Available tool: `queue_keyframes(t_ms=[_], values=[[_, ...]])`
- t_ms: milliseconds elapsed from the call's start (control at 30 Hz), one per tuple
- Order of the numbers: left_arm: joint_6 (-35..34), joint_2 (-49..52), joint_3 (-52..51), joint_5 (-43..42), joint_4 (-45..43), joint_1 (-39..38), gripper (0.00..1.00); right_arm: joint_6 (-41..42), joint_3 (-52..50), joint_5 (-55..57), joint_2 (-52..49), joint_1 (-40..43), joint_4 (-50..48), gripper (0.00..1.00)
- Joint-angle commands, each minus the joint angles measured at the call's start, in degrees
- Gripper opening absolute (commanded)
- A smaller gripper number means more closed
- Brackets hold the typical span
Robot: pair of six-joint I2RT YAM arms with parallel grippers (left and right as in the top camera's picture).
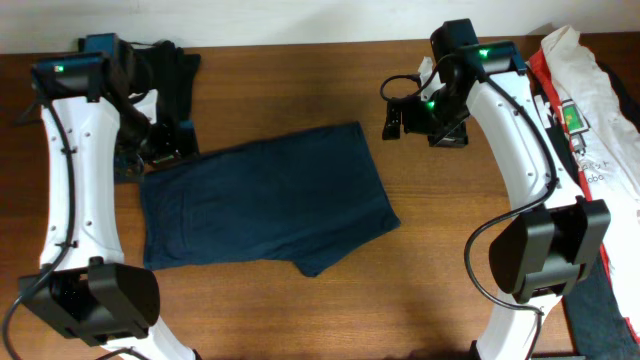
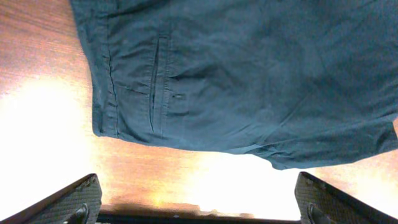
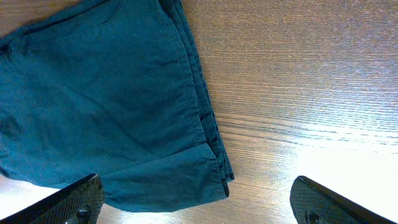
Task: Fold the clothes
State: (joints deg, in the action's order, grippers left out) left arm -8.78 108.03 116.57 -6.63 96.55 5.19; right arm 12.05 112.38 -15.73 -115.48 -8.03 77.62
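Observation:
Dark blue shorts (image 1: 265, 200) lie folded flat on the middle of the wooden table (image 1: 430, 250). My left gripper (image 1: 160, 143) hovers open and empty over the shorts' waistband end (image 2: 124, 81). My right gripper (image 1: 412, 118) hovers open and empty above the table beside the shorts' far right corner. In the right wrist view the leg hem (image 3: 205, 118) lies below and between the open fingers (image 3: 199, 202).
A pile of white and red clothes (image 1: 590, 90) lies at the table's right edge. A dark garment (image 1: 170, 70) lies at the back left, behind the left arm.

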Motion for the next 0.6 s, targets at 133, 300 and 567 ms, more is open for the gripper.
queue_keyframes(t_ms=[133,300,567], values=[[-0.8,0.0,-4.1,-1.0,-0.6,4.9,0.98,0.5,0.1,0.5,-0.1,-0.3,0.0,0.99],[-0.8,0.0,-16.6,-2.8,-11.0,12.0,0.99,0.5,0.1,0.5,-0.1,-0.3,0.0,0.99],[11.7,0.0,-34.9,-14.3,-26.6,28.0,0.99,0.5,0.1,1.4,-0.1,-0.3,-1.2,0.99]])
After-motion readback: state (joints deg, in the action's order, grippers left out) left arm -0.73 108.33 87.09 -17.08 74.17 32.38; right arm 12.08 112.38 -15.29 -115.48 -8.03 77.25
